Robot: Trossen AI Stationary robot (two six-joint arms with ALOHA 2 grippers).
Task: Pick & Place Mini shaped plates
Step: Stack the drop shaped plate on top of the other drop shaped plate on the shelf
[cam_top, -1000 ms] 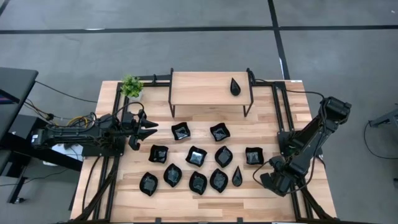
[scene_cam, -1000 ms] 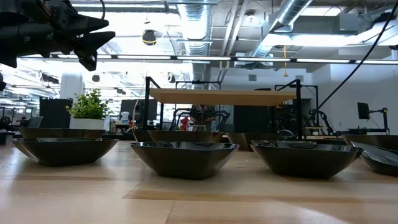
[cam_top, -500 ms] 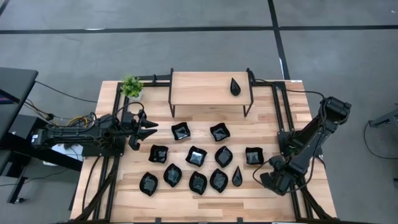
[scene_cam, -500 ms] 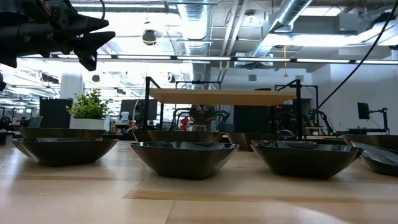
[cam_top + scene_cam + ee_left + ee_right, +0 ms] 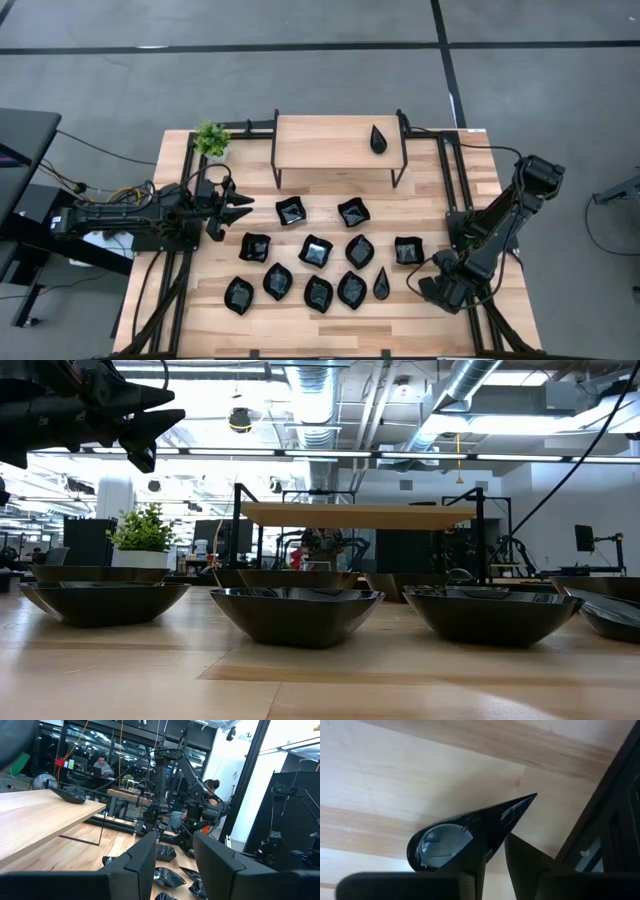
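**A:** If you start at the near edge of the table (image 5: 200, 330), what's the right gripper (image 5: 412, 285) up to?

**B:** It sits low at the near right, fingers part open at the rim of a teardrop plate (image 5: 455, 840). That plate is by the right rail, long axis running near to far, tip aimed at the far side. Can't tell if it's off the wood or not.

**A:** Anything in the dishes?

**B:** Nope. The other mini shaped plates (image 5: 315, 250) lie empty in three loose rows mid-table. From the low view you only get their sides.

**A:** And the left gripper (image 5: 240, 208)?

**B:** Hovering over the left side, jaws apart, nothing in them. Farther back, the shelf (image 5: 310, 140) carries a second teardrop plate (image 5: 378, 139), tip also pointing away. A plant (image 5: 211, 138) stands at the far left corner.
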